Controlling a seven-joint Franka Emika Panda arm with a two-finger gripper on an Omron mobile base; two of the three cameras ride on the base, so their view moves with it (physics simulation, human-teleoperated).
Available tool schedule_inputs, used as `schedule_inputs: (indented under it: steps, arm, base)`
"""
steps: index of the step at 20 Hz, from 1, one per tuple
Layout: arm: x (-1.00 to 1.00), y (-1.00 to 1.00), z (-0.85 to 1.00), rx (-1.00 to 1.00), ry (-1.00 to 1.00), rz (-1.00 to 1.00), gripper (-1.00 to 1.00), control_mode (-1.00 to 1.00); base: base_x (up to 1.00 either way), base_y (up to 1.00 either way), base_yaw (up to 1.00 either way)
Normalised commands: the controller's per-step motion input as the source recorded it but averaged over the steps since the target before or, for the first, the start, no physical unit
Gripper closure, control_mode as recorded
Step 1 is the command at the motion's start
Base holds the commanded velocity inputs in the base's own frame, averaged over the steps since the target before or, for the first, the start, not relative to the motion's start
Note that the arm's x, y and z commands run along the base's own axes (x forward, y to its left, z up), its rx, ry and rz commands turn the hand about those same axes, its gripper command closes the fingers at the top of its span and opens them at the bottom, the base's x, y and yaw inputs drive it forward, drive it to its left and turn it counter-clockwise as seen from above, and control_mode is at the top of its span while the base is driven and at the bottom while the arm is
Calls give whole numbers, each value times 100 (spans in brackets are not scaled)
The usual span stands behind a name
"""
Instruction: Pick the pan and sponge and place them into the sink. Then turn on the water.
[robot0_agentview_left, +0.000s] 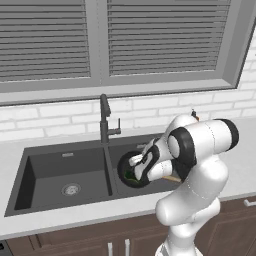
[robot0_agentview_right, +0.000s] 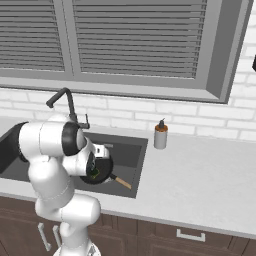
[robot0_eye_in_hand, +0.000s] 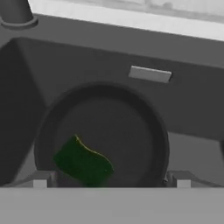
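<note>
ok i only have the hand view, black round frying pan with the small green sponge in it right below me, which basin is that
Observer: The right basin of the dark grey double-basin sink. The round black frying pan lies in it, under the open gripper.
Operator: where does its handle point
Observer: The light-brown wooden handle points toward the basin's right side, slightly to the front, away from the faucet.
Operator: and the faucet lever
Observer: The tall dark grey gooseneck faucet stands behind the divider. Its small lever sticks out on the right side.
</note>
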Motion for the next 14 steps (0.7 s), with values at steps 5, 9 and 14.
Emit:
schedule_inputs:
  steps: [5,9,14]
  arm:
    - [-5,0,63,7,-32,0,-100,-100]
    - [-4,0,68,8,-32,0,-100,-100]
    - [-19,0,49,7,-30,0,-100,-100]
  base:
    - [0,0,0]
    - [0,0,0]
    - [0,0,0]
